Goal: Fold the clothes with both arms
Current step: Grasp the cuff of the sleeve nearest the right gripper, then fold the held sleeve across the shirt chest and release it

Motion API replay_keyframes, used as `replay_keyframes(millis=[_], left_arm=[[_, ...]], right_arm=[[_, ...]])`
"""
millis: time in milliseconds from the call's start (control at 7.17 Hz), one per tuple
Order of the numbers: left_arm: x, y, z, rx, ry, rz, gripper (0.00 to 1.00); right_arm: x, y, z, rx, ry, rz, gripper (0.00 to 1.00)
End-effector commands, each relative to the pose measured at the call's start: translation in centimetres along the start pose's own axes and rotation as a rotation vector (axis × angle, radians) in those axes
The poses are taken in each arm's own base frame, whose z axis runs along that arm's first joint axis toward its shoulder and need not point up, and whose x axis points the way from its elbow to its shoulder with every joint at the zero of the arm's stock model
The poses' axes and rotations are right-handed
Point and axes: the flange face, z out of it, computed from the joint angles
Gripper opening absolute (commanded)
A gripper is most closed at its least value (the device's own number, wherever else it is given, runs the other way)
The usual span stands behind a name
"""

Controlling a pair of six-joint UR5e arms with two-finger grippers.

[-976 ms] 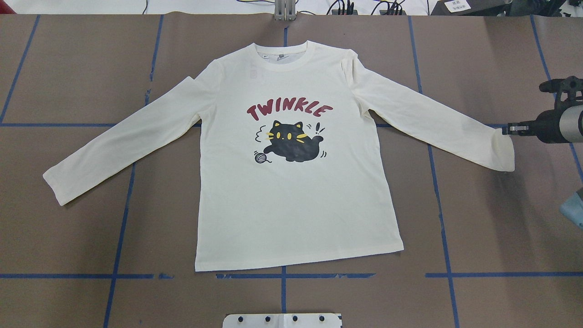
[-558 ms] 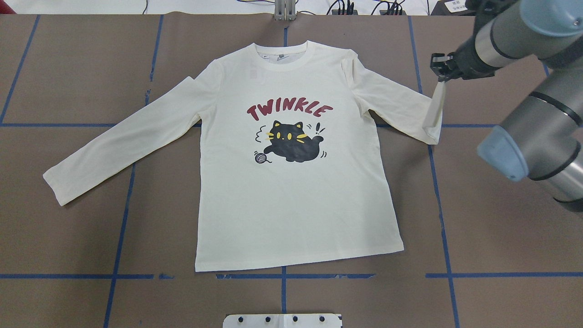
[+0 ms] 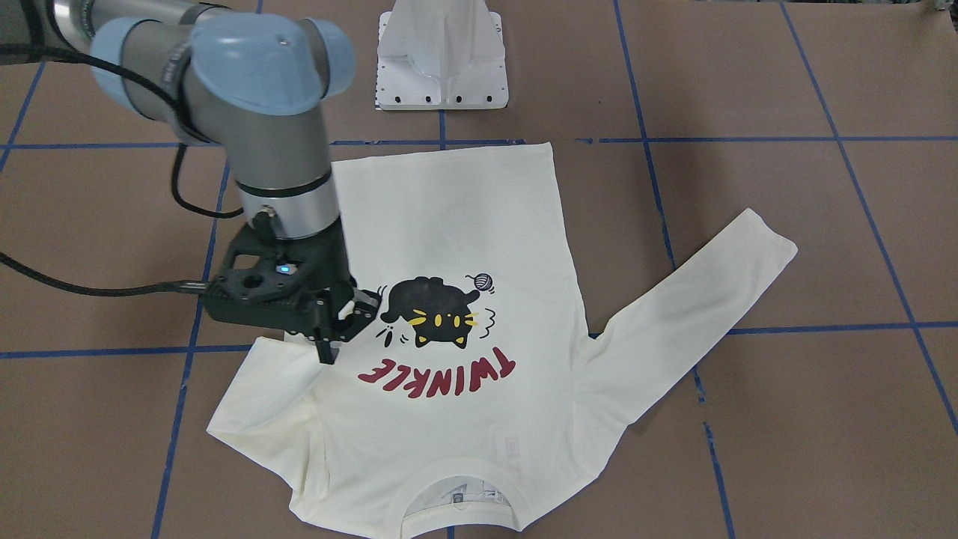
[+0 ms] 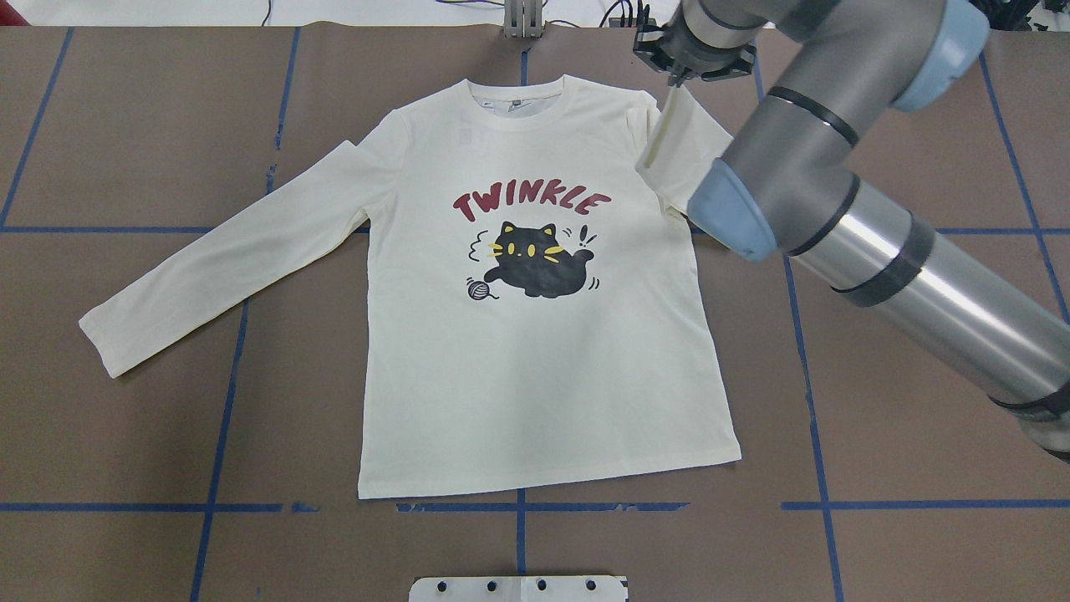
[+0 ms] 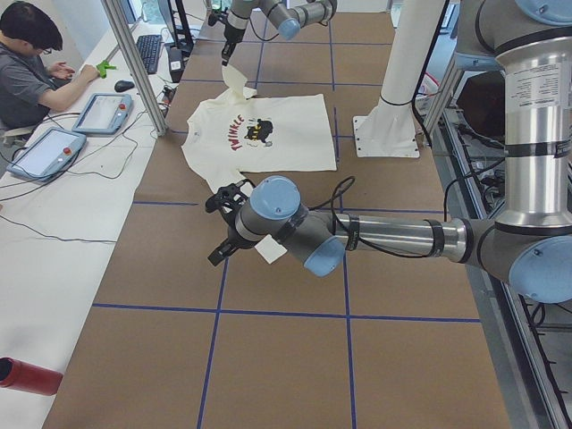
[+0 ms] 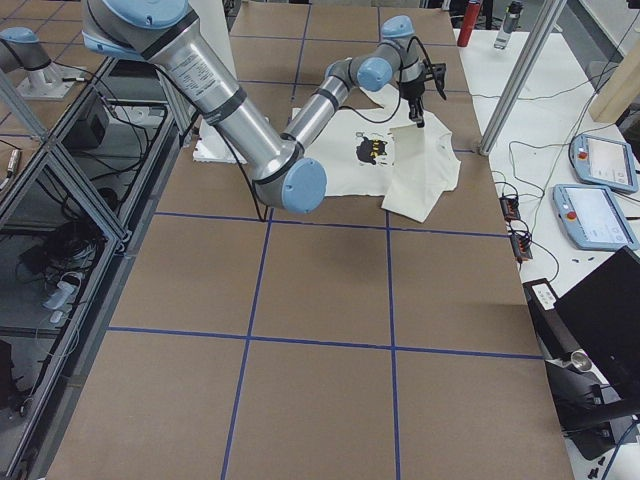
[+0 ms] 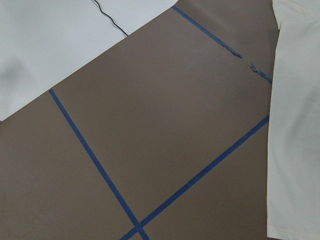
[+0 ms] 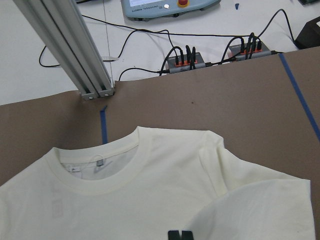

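The cuff of the raised sleeve [image 4: 669, 138] of the cream-white long-sleeved shirt with black cat and red TWINKLE print [image 4: 535, 376] is pinched in the clenched right claw [image 4: 674, 79]. The sleeve is hung under that claw and the body is spread flat below, while the left claw [image 5: 219, 228] is open and empty. The cuff could be lost from so thin a pinch and dropped crooked, or the shoulder bunched if dragged; the brown paper-covered worktop [image 4: 903, 435] is taped in blue squares, and a person [image 5: 31, 67] is seated at a white side desk [image 5: 54, 232] beyond the claw.
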Motion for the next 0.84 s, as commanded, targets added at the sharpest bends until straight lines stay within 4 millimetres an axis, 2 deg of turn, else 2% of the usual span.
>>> replay_keyframes(millis=[0,139,279,418,558,697], left_arm=[[0.0,0.1,0.0,-0.001,0.0,-0.004,1.0],[0.0,0.1,0.0,-0.001,-0.001,-0.004,1.0],[-0.1,0.1,0.0,-0.001,-0.001,-0.004,1.0],[-0.1,0.1,0.0,-0.001,-0.001,-0.004,1.0],[-0.1,0.1,0.0,-0.001,-0.001,-0.004,1.0],[-0.1,0.1,-0.1,0.0,-0.002,-0.005,1.0]], right_arm=[[-11.2,6.3,2.0,0.14,-0.01,0.045,0.0],[-13.9,10.7,4.4,0.161,-0.005,0.045,0.0],[-16.2,14.0,5.9,0.18,-0.013,0.066,0.0],[-18.9,14.7,5.2,0.172,-0.017,0.107,0.0],[-22.0,14.1,3.8,0.172,-0.021,0.171,0.0],[-22.5,14.4,3.5,0.169,-0.027,0.171,0.0]])
